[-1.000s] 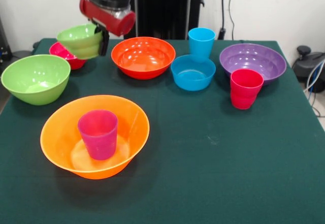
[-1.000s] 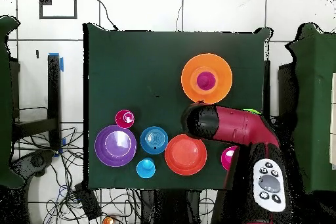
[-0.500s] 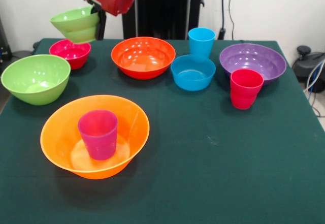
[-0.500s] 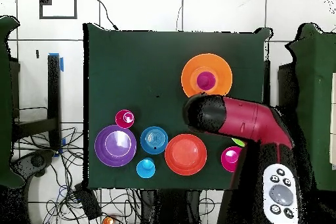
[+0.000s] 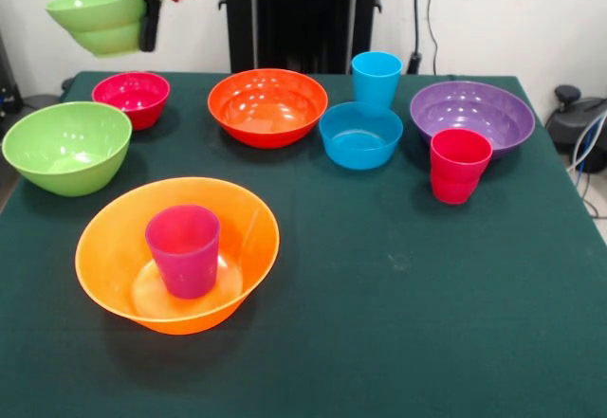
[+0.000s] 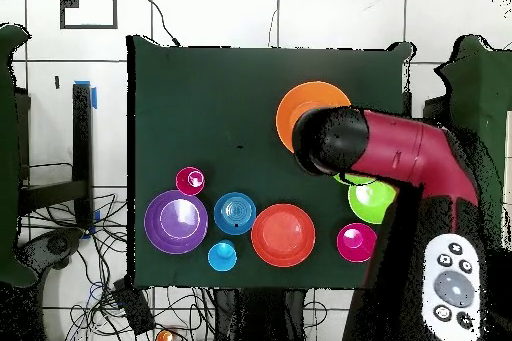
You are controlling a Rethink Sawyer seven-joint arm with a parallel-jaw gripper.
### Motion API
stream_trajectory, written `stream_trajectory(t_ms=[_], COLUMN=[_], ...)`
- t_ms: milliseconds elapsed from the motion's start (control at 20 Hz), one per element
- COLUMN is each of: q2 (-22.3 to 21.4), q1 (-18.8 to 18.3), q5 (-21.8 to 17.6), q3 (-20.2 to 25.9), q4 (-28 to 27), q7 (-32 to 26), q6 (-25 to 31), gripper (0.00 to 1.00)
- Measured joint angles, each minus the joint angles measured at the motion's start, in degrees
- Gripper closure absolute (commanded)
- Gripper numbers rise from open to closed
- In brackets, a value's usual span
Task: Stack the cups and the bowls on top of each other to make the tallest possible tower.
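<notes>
My gripper [image 5: 147, 18] is shut on the rim of the small lime green bowl [image 5: 98, 20] and holds it high in the air above the table's left side, between the large orange and large lime green bowls. The small pink-red bowl [image 5: 132, 98] sits on the table near the far left corner. The large orange bowl [image 5: 106, 247] stands near the front with the purple-magenta cup [image 5: 183, 249] upright inside it. In the overhead view the arm [image 6: 380, 152] covers part of the orange bowl [image 6: 300, 105] and of the large lime green bowl [image 6: 372, 199]; the held bowl is hidden there.
The large lime green bowl [image 5: 66, 147] is at the left. The red-orange bowl [image 5: 267, 105], small blue bowl [image 5: 360, 136], sky blue cup [image 5: 377, 79], purple bowl [image 5: 471, 115] and red-pink cup [image 5: 459, 165] stand along the far and right side.
The gripper has risen and moved left in the front view with the small lime green bowl, up and away from the pink-red bowl. Everything on the table has stayed put.
</notes>
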Motion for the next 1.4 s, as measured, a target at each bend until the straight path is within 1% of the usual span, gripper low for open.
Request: stream_trajectory(t_ms=[150, 200, 450, 500, 550, 600, 750, 800, 900, 950, 1050, 1100, 1150, 1400], q2=[1.0, 1.8, 7.1, 8.9, 9.2, 11.8, 16.7, 20.6, 22.9, 25.9, 27.6, 30.5, 32.0, 36.8], q1=[-0.8, -1.2, -2.6, -2.8, -2.8, -2.9, -3.0, -3.0, -3.0, -2.9, -2.9, -2.7, -2.5, -1.3], q5=[0.0, -0.1, -0.2, -0.3, -0.4, -0.7, -1.5, -2.2, -2.7, -3.5, -4.0, -5.4, -6.3, -9.9], q3=[0.5, 0.7, 1.6, 1.9, 1.9, 2.2, 2.8, 3.6, 4.2, 5.1, 5.6, 6.5, 6.8, 8.2], q4=[-4.1, -6.2, -17.5, -20.6, -21.2, -25.6, -33.5, -39.8, -43.4, -48.1, -50.8, -55.3, -57.5, -64.8], q7=[0.0, 0.0, 0.0, 0.0, 0.0, 0.0, 0.0, 0.0, 0.0, -0.2, -0.5, -1.3, -1.8, -5.0], q6=[3.8, 5.4, 12.4, 14.2, 14.4, 17.0, 21.8, 25.6, 27.8, 30.7, 32.3, 34.9, 36.0, 39.4], gripper=[1.00, 1.00, 1.00, 1.00, 1.00, 1.00, 1.00, 1.00, 1.00, 1.00, 1.00, 1.00, 1.00, 1.00])
